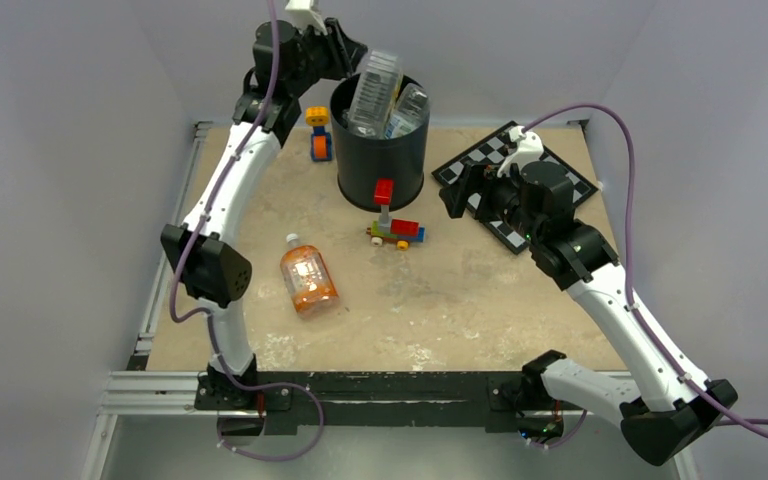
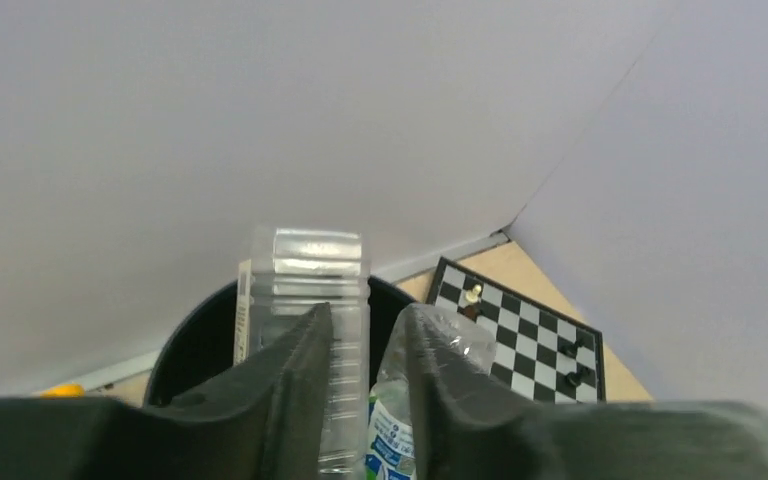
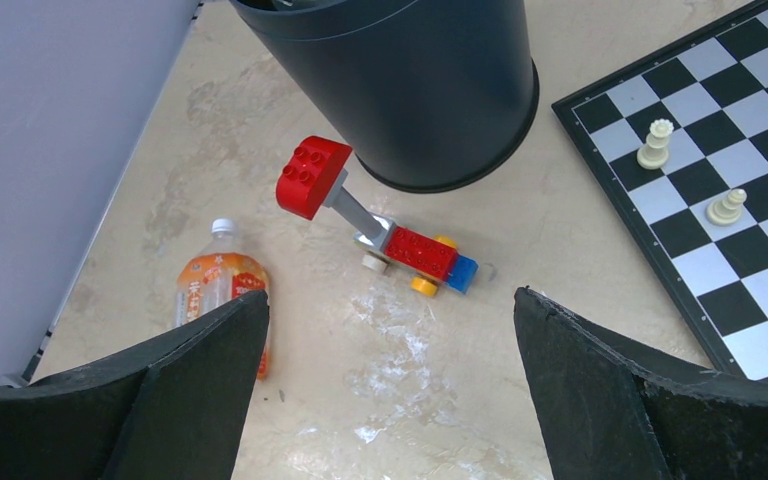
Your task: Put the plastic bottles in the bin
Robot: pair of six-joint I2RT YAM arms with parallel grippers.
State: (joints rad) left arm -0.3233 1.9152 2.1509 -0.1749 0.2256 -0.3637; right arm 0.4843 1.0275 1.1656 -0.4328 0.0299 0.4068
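Observation:
The black bin [image 1: 380, 165] stands at the back middle of the table. Two clear bottles stick out of it: a tall ribbed one [image 1: 375, 85] and a green/blue-labelled one [image 1: 410, 105]. My left gripper [image 1: 348, 55] hovers at the bin's upper left rim. In the left wrist view its jaws [image 2: 365, 312] stand slightly apart and empty, with the ribbed bottle [image 2: 305, 270] and the labelled bottle [image 2: 390, 430] just beyond them. The orange-labelled bottle [image 1: 308, 280] lies on the table to the front left. My right gripper [image 1: 457, 195] is wide open and empty above the table [image 3: 390, 300], where the orange bottle [image 3: 215, 285] also shows.
A red toy-brick figure on wheels [image 1: 395, 228] stands just in front of the bin, and shows too in the right wrist view [image 3: 380, 225]. A yellow-blue-orange figure [image 1: 318, 130] stands left of the bin. A chessboard [image 1: 490, 150] with a few pieces lies at the back right.

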